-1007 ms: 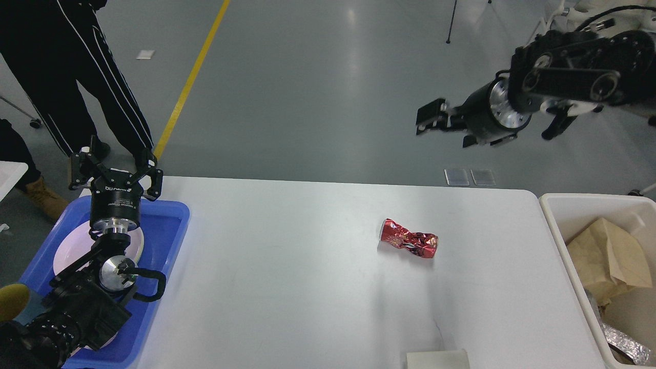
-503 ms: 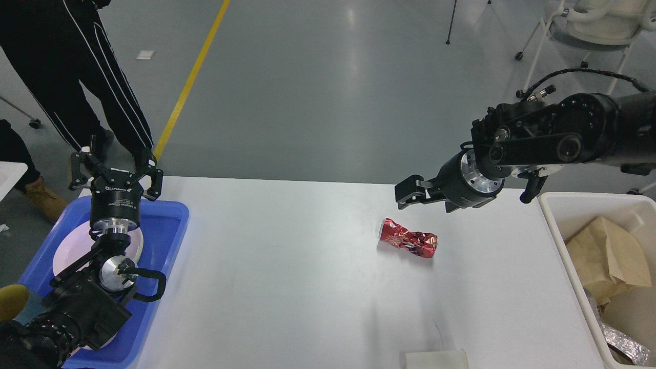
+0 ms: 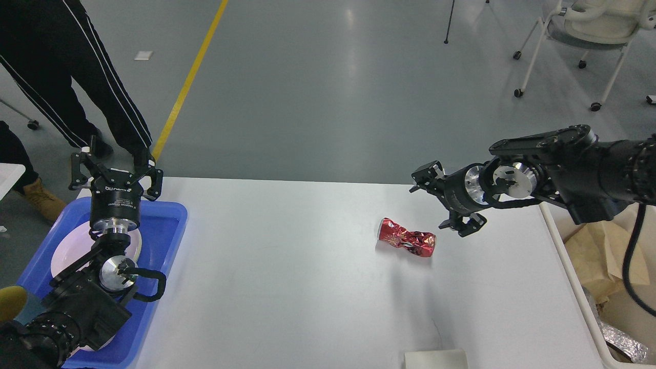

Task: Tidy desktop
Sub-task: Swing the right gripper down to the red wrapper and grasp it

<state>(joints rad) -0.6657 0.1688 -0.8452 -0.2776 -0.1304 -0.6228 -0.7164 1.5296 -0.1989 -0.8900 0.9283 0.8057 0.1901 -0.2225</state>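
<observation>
Right gripper (image 3: 442, 204) is seen spread wide, empty, just beside the crushed red can (image 3: 407, 244) on the desktop (image 3: 287, 287); no contact.

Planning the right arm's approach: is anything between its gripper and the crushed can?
Nothing: the head view shows only bare desktop between the right gripper and the can.

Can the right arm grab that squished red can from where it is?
Probably yes. The right gripper is open and hangs just right of the can, which lies alone on the desktop. Nothing stands between them.
</observation>
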